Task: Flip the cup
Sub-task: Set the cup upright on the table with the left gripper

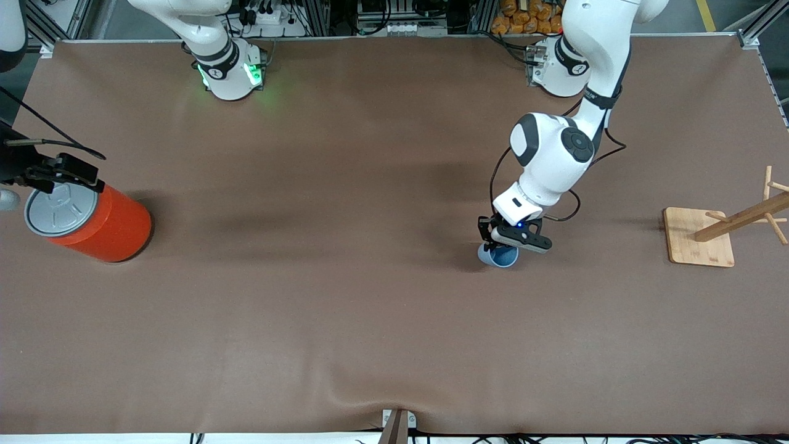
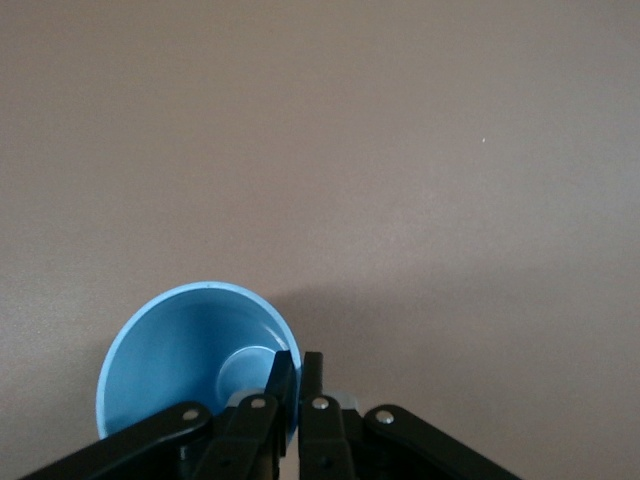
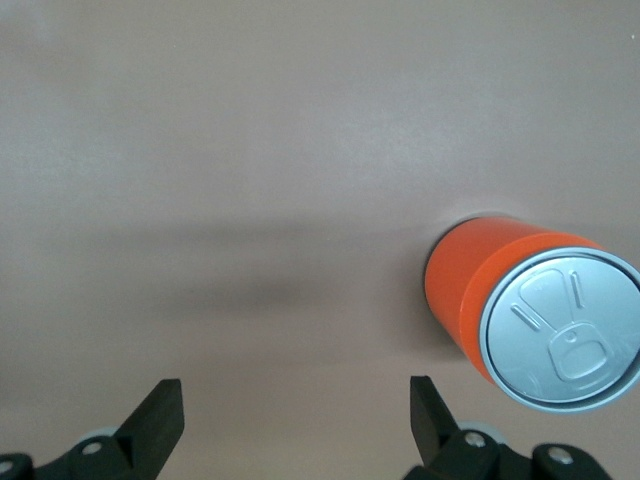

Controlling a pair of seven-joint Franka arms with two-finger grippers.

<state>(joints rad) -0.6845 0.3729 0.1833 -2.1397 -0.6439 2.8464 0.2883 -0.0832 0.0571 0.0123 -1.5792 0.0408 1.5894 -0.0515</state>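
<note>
The cup (image 2: 180,350) is a small light-blue tumbler with its mouth up, so I look down into it. It sits low at the brown table (image 1: 370,308) toward the left arm's end, partly hidden under the hand in the front view (image 1: 500,258). My left gripper (image 2: 299,365) is shut on the cup's wall, one finger inside the rim and one outside. From the front the left gripper (image 1: 495,245) comes down on the cup from above. My right gripper (image 3: 295,400) hangs open over bare table with nothing between its fingers, and shows in the front view (image 1: 61,179) above the orange can.
A large orange can (image 1: 98,225) with a grey lid stands at the right arm's end of the table. A wooden peg rack on a square base (image 1: 699,237) stands at the left arm's end. The brown table cloth has a fold at its front edge.
</note>
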